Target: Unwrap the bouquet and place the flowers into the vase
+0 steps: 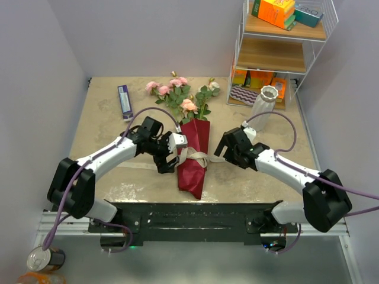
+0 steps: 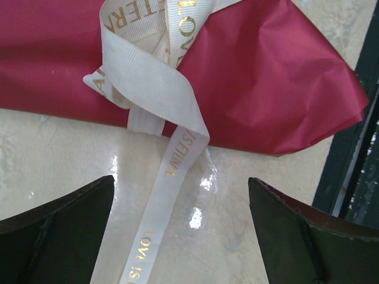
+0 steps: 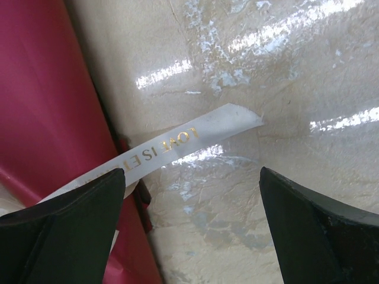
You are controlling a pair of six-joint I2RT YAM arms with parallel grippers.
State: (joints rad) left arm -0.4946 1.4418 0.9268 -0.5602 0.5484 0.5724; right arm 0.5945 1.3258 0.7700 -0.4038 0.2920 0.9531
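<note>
Black base rail [image 1: 189, 214] nearest, both arm bases on it. The bouquet [image 1: 193, 171] lies flat mid-worktop [image 1: 100, 127], tip of its maroon paper cone [image 1: 198, 133] toward the rail. The flowers [image 1: 177, 93] fan out of the far end. L fingers [image 1: 166, 161] just left of the cone, spread fully, holding nothing. R fingers [image 1: 222, 146] just right of it, likewise wide and empty. Cream ribbon [image 1: 198, 157] is tied round the cone's middle, between the two. Vase [image 1: 265, 106] stands far right in front of the white wire rack [image 1: 284, 56], well apart from the bouquet. Blue box [image 1: 124, 101] far left.

L wrist: both dark fingers at bottom corners, wide apart, nothing gripped. One ribbon tail w/ gold lettering runs down the worktop between them. Paper cone across the top, ribbon looped over it.

R wrist: fingers wide, empty. The cut ribbon end lies on the worktop between them, nearer the right-hand finger. Paper cone along the left edge.
</note>
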